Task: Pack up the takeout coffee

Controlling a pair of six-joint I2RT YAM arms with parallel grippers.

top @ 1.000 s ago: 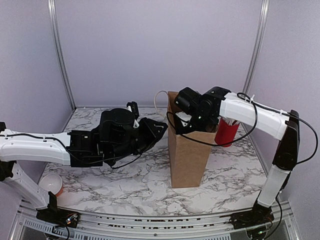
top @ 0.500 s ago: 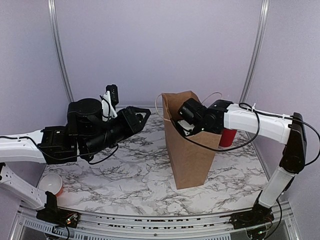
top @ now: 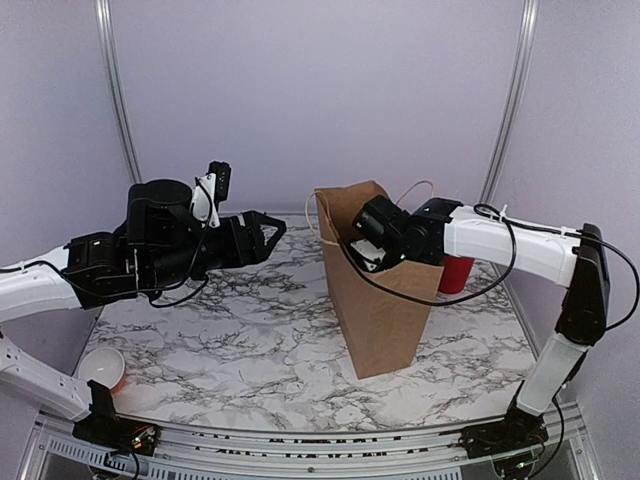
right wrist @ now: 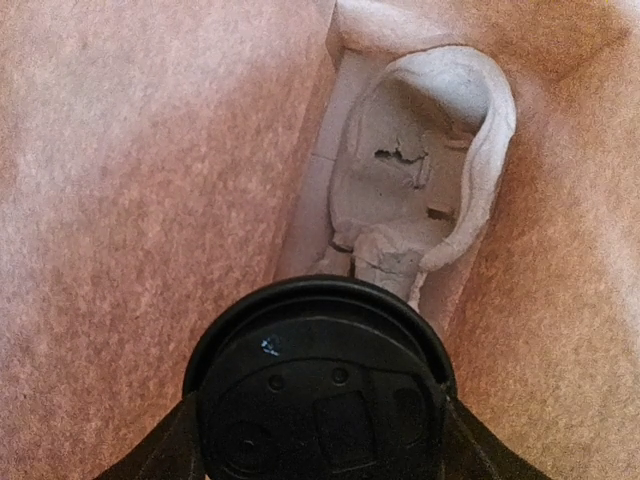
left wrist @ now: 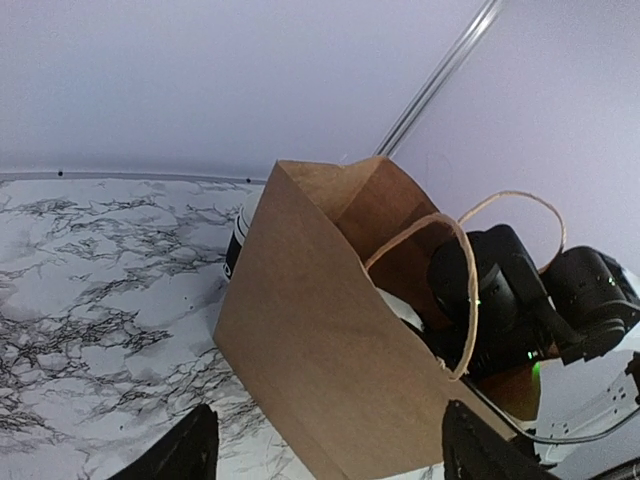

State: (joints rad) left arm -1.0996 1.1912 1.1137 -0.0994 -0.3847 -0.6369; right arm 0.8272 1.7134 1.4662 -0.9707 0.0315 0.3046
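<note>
Reaching down into the open mouth of the brown paper bag [top: 385, 300], the right tool [right wrist: 318, 450] grips the coffee cup [right wrist: 320, 385], with one finger pressed against each side of its black lid. The cup hangs inside the bag, between the brown walls and above a white moulded cup tray [right wrist: 420, 170] lying at the bottom. The bag stands on the marble counter [top: 250, 350], and one of its paper handles [left wrist: 468, 300] loops over the right wrist. Just behind the bag on the right stands a red cup [top: 457, 273]. The left tool [top: 272, 228] is raised above the counter, well apart from the bag and pointing toward it, with its fingers spread and nothing between them.
</note>
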